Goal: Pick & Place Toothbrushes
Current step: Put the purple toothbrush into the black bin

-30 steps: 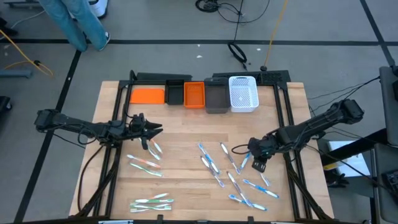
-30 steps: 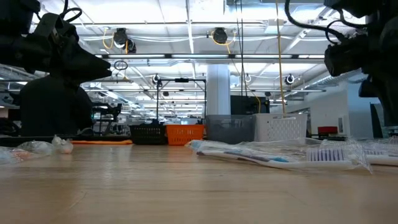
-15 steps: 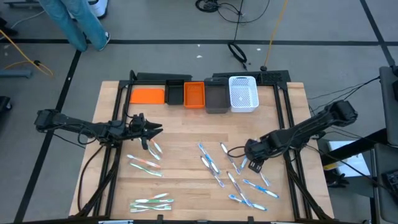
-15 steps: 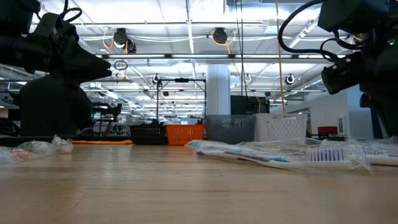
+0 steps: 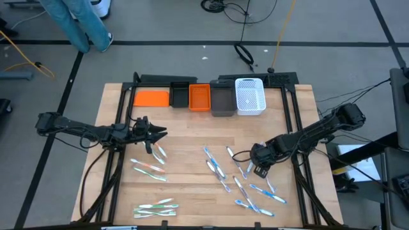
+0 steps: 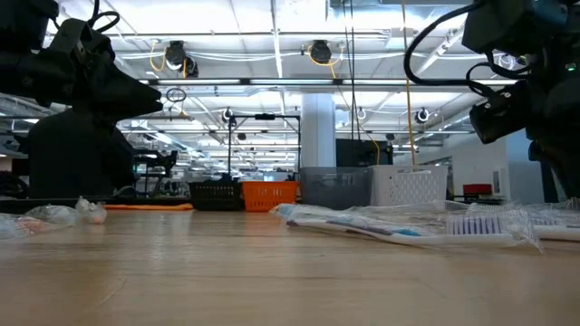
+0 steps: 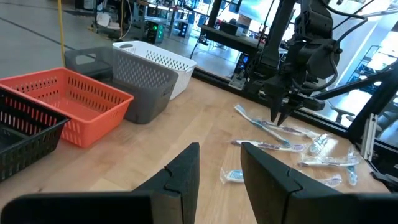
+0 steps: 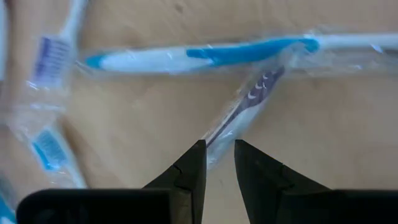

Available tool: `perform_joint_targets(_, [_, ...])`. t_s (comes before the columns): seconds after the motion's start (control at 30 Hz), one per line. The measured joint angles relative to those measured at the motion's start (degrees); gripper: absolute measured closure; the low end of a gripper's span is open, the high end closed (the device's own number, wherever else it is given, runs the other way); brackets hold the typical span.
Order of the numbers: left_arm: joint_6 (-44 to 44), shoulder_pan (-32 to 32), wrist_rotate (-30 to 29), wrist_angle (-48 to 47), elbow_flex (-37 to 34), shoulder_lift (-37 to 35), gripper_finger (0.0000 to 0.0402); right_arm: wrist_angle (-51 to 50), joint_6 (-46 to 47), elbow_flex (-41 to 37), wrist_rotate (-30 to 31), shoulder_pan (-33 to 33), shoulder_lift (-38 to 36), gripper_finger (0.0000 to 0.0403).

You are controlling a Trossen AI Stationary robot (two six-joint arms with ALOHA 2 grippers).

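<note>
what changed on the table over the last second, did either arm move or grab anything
The right gripper slid a little leftward over the toothbrushes on the table's right side; its narrowly parted fingers now point down at a purple-handled toothbrush, nothing gripped. The left gripper stayed put, open and empty, and the toothbrushes and bins did not shift.

Glossy clear-wrapped plastic toothbrushes (image 5: pixel 238 176) on smooth matt wooden table (image 5: pixel 185 191).
</note>
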Motion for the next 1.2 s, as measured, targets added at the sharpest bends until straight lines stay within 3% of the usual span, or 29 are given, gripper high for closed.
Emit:
perform_joint_targets(0.13, [0.0,0.0,0.01,0.0,-0.01,0.02,0.0284,0.3,0.13,0.0,0.24,-0.03,0.0,0.032])
perform_joint_targets(0.53, [0.02,0.0,0.0,0.0,-0.02,0.0,0.0284,0.84,-0.1,0.0,0.43,-0.86,0.0,0.0245])
perform_joint_targets(0.9, [0.04,0.0,0.0,0.0,-0.01,0.02,0.0284,7.6,0.1,-2.69,2.51,-0.89,-0.01,0.0245])
perform_joint_targets(1.2, [0.04,0.02,0.0,0.0,0.0,0.02,0.0284,8.89,-0.29,-3.98,3.56,-0.89,-0.11,0.0284])
